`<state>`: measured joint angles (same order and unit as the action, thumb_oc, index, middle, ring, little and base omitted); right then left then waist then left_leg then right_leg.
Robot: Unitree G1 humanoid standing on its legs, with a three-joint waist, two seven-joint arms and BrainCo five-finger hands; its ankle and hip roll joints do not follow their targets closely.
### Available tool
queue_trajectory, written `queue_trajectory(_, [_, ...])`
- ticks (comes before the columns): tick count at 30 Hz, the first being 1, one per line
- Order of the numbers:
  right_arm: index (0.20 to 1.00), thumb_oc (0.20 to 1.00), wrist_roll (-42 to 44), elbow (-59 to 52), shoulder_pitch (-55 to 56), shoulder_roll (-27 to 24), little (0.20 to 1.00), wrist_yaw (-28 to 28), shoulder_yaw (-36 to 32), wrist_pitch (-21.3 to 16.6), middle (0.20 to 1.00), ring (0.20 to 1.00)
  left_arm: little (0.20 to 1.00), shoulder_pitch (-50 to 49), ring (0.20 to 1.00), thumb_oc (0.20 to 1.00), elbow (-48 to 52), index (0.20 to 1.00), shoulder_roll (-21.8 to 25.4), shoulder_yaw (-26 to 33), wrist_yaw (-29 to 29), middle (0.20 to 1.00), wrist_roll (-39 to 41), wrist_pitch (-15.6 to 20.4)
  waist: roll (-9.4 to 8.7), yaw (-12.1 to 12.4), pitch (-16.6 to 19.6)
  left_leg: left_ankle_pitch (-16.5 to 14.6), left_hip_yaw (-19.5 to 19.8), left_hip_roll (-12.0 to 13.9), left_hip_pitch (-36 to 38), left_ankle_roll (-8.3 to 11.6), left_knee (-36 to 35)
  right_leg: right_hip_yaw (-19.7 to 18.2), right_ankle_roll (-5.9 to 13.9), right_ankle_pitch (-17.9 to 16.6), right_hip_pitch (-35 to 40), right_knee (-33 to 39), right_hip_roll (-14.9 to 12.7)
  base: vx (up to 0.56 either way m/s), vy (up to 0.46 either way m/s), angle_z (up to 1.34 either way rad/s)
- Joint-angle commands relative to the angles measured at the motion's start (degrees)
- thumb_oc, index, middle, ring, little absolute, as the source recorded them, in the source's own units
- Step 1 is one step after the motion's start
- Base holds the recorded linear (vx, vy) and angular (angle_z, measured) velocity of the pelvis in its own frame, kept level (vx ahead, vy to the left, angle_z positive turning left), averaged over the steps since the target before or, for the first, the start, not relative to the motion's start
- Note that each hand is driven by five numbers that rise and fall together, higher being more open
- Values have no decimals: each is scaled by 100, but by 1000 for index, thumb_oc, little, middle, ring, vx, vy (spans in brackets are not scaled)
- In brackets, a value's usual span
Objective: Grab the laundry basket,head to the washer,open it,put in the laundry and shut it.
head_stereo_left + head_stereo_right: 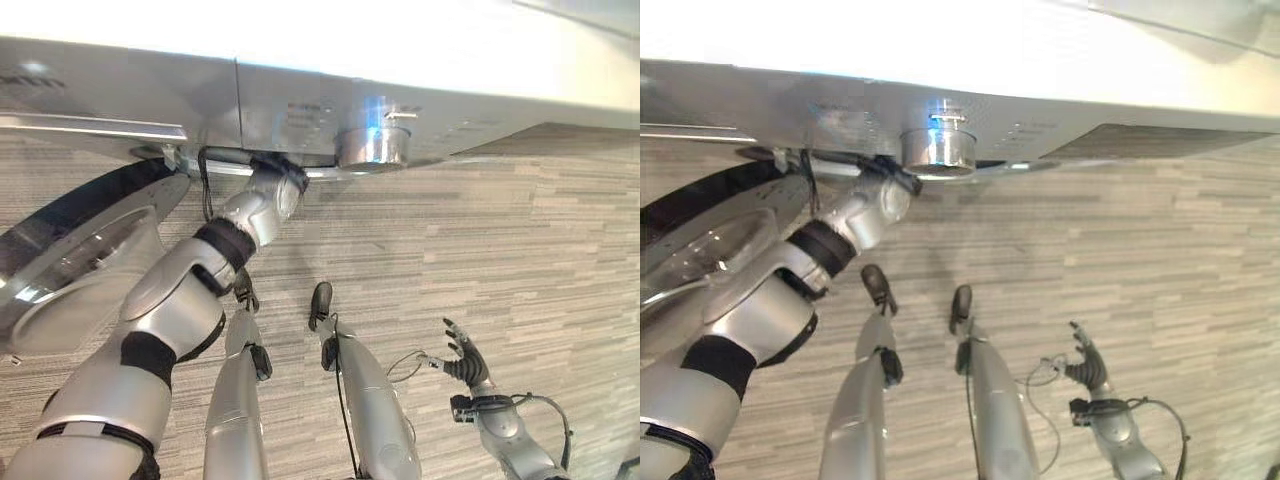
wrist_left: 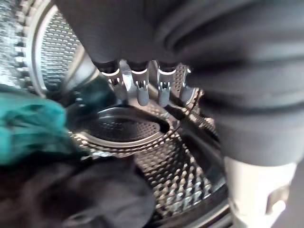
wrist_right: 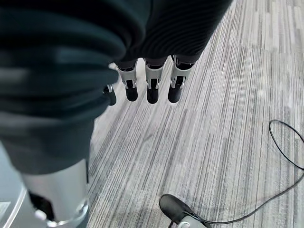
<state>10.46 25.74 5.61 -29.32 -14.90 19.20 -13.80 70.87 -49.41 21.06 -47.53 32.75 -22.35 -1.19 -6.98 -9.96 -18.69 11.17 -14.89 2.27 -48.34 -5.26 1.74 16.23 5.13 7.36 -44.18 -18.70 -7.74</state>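
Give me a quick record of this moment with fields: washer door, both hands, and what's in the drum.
Washer door: swung open, at the robot's left.
Left hand: reached inside the drum, fingers relaxed, holding nothing.
Right hand: hangs open over the carpet, idle.
Drum contents: teal cloth and dark cloth lying at the opening.
Stage: laundry in, door not yet shut.

text: none legible | washer (image 1: pixel 300 110) panel markings: too faint to make out
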Motion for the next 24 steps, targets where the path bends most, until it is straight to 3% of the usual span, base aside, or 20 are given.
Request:
queue_trajectory(1, [1000,1000,122,-173,436,-49,1000,-12,-474,-62,1000,1000,1000,-127,1000,1000,533,1000,-142,373,-33,1000,220,574,339,95,-225,-995,-150,-169,426,253,-74,73,-279,511,778,138,541,-5,-37,5])
queue_trajectory(4, [1000,1000,125,-106,412,94,1000,1,-462,-44,1000,1000,1000,-917,1000,1000,1053,1000,17,573,-131,1000,303,697,381,165,-237,-900,-110,-161,510,294,-140,105,-297,505,829,159,563,-16,-43,13])
queue_trajectory(6, [1000,1000,112,79,332,413,1000,27,-409,47,1000,1000,1000,-2452,1000,1000,1912,1000,242,835,-461,1000,589,996,473,324,-194,-760,-42,-153,750,371,-210,162,-325,514,1009,174,600,-23,-77,13])
queue_trajectory(9, [1000,1000,128,417,205,612,1000,111,-409,142,1000,1000,1000,-3928,1000,1000,2702,1000,571,1025,-979,1000,855,1296,577,500,-33,-611,49,-134,1148,450,-336,240,-375,562,1370,228,660,-15,-55,19])
queue_trajectory(14, [1000,1000,100,1037,-37,832,1000,307,-169,266,1000,1000,1000,-5402,1000,1000,3089,1000,623,1528,-1390,1000,1488,1417,646,678,201,-350,212,-52,1891,613,-644,382,-479,630,2158,539,809,-26,-91,17])
queue_trajectory(22, [1000,1000,96,2092,-395,1097,1000,531,64,362,1000,1000,1000,-6363,1000,1000,2861,1000,389,2094,-1483,1000,1659,1319,564,921,476,-227,373,141,2646,742,-641,486,-516,653,3283,983,909,-39,-75,13])
queue_trajectory(24, [1000,1000,39,2270,-431,1093,1000,543,-4,402,1000,1000,1000,-6563,1000,1000,2792,1000,304,2393,-1379,1000,1599,1271,498,1055,517,-378,450,79,2805,683,-237,640,-546,654,3621,1006,788,-14,-31,-3])
